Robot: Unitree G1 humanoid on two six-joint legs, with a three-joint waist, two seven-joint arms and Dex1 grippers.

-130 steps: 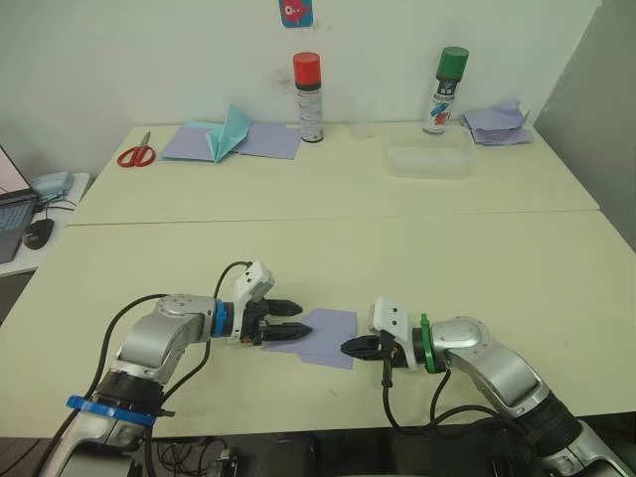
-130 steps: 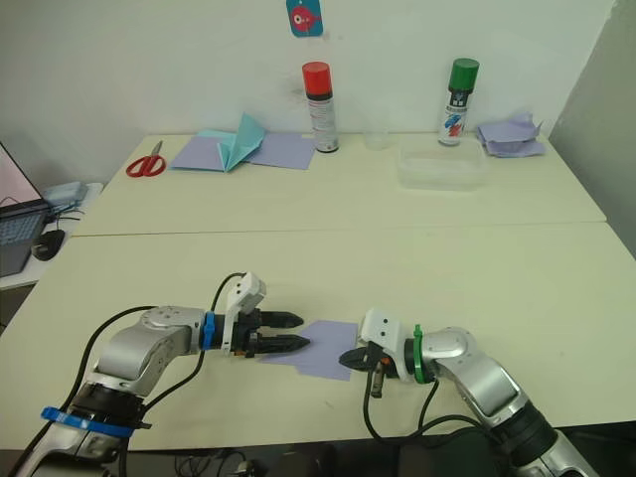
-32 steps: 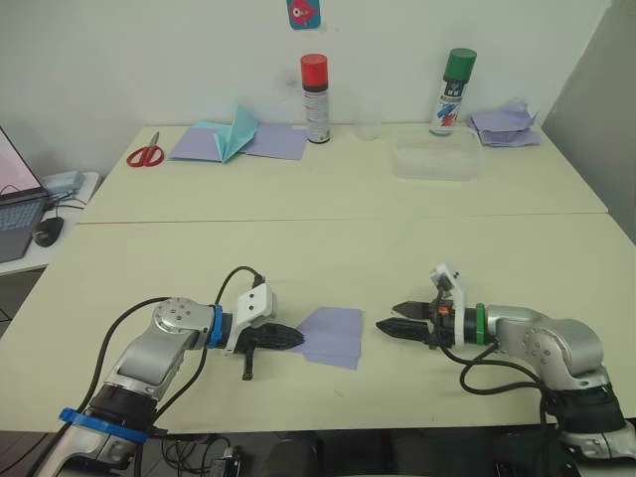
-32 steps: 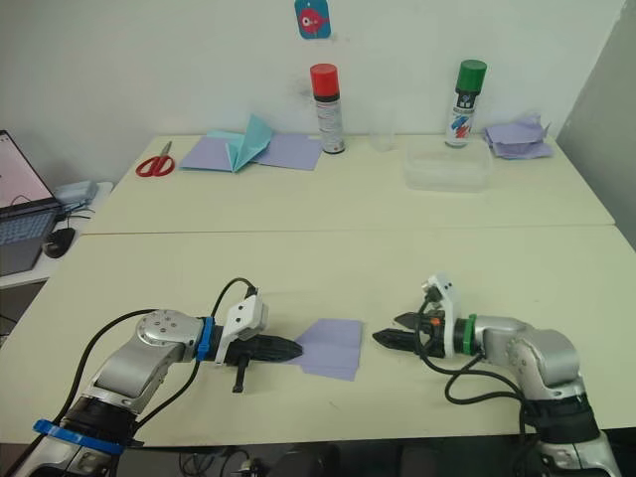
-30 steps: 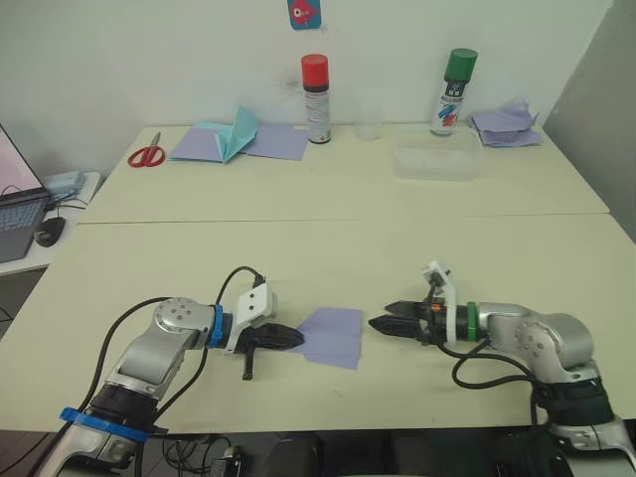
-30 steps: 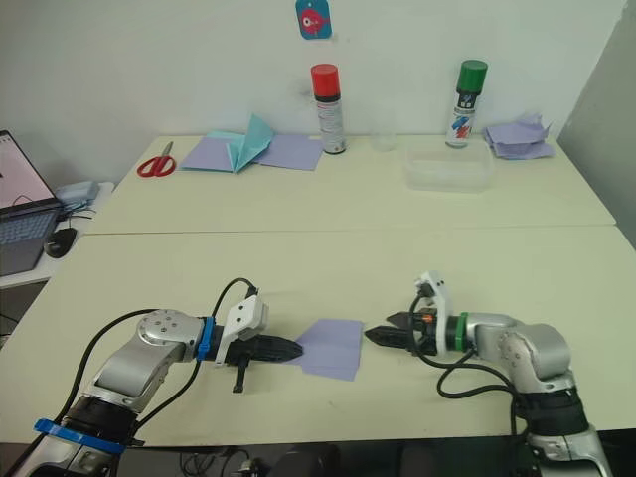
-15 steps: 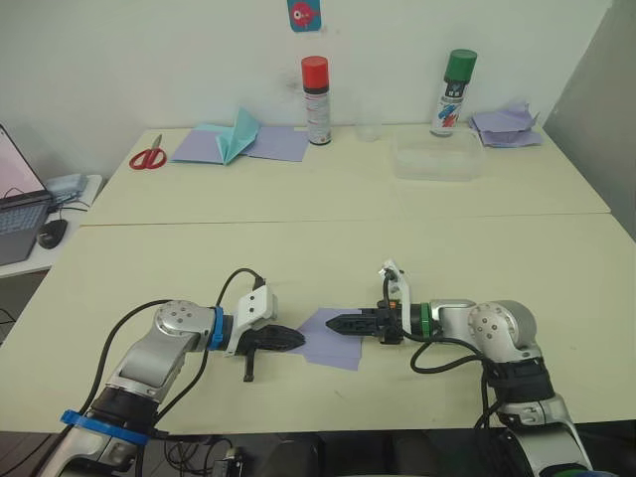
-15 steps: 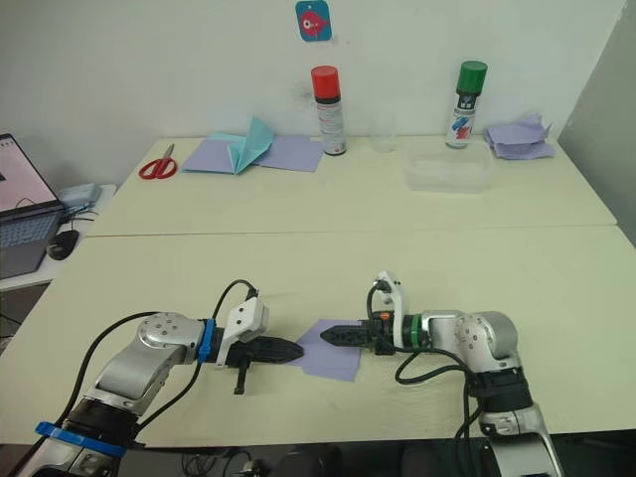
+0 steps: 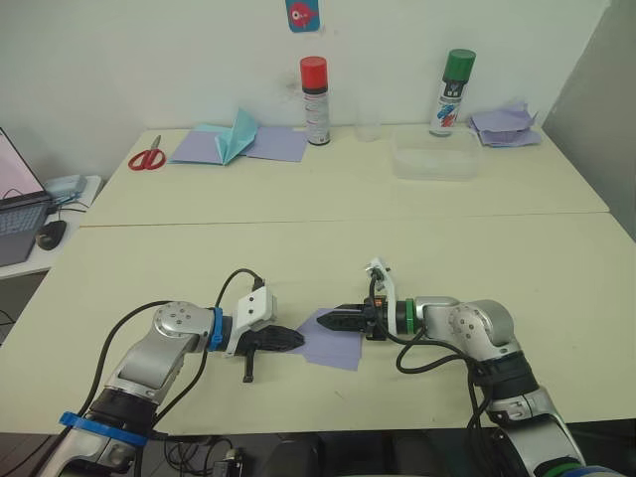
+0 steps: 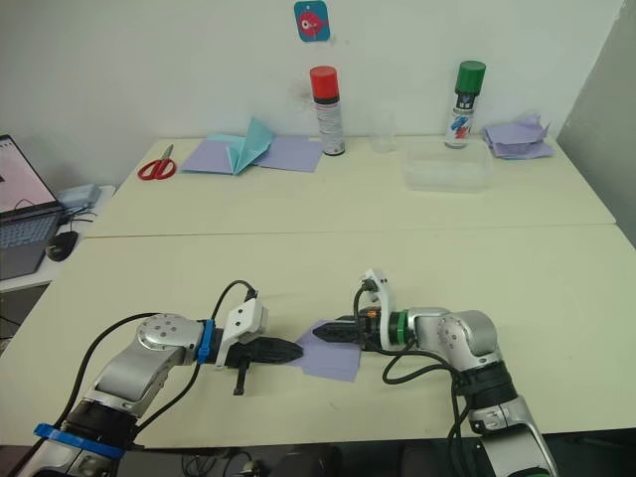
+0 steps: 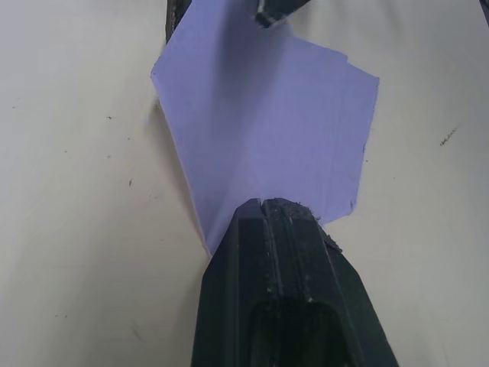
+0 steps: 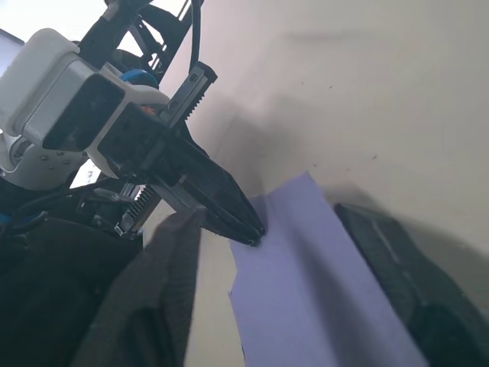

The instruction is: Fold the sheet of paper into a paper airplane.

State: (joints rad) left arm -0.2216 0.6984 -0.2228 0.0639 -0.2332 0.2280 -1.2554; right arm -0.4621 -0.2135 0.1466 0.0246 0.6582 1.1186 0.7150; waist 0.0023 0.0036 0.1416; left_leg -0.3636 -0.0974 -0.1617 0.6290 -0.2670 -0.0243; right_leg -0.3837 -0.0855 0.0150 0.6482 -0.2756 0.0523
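Paper is the matter in hand: the left gripper [image 9: 294, 340], its fingers pressed together, pins the near-left corner of the sheet of paper [image 9: 334, 345] to the near table [image 9: 298, 258]; the sheet lies flat between the two arms, partly folded (a diagonal crease shows in the left wrist view). The right gripper [image 9: 331, 317], fingers parted around the sheet's far edge, seems to be starting a corner fold; next it likely must close on that edge and carry it over to the crease.

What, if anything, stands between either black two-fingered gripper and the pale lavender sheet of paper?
Nothing visible does. The left gripper presses its shut tips on the pale lavender sheet of paper at its left corner, and the right gripper already reaches over its far edge.
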